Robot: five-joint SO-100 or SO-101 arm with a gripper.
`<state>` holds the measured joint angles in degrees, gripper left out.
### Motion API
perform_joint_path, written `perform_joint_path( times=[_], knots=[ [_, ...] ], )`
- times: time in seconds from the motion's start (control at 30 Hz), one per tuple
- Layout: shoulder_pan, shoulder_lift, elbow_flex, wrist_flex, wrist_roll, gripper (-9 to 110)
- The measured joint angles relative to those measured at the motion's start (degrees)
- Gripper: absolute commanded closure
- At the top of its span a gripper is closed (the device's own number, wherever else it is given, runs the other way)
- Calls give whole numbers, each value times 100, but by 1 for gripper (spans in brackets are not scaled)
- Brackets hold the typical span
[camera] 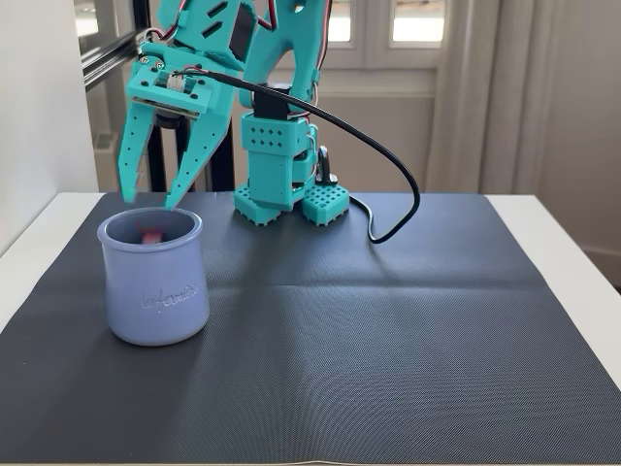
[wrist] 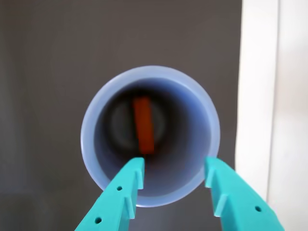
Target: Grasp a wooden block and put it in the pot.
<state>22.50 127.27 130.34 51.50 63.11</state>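
The claw (camera: 148,197) hangs just above the pot (camera: 153,282), its two teal fingers (camera: 190,160) spread apart and holding nothing. In the wrist view the claw (wrist: 174,163) shows from the lower edge, with the fingertips over the near part of the pot's rim (wrist: 144,72). The block (wrist: 143,124) is dropping into the pot, a red-brown bar running near to far, clear of both fingers. In the fixed view only a small reddish bit of the block (camera: 150,234) shows over the rim. The pot stands upright on a dark ribbed mat (camera: 369,320) at the left of the white worktop (camera: 553,223). The arm's base (camera: 286,189) sits at the mat's far edge, and a black cable (camera: 388,175) loops to its right.
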Motion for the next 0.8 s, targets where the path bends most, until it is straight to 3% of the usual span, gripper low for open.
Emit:
perform_joint_path(
  times=[0.1, 0.3, 0.43, 0.7, 0.8],
  knots=[
    [0, 0, 0, -9, 0, 101],
    [-79, 123, 0, -26, -729, 101],
    [-299, 659, 0, -26, -1573, 101],
    [-1011, 2470, 712, -53, -4632, 101],
    [-1143, 3199, 1371, -53, -5001, 101]
  ],
)
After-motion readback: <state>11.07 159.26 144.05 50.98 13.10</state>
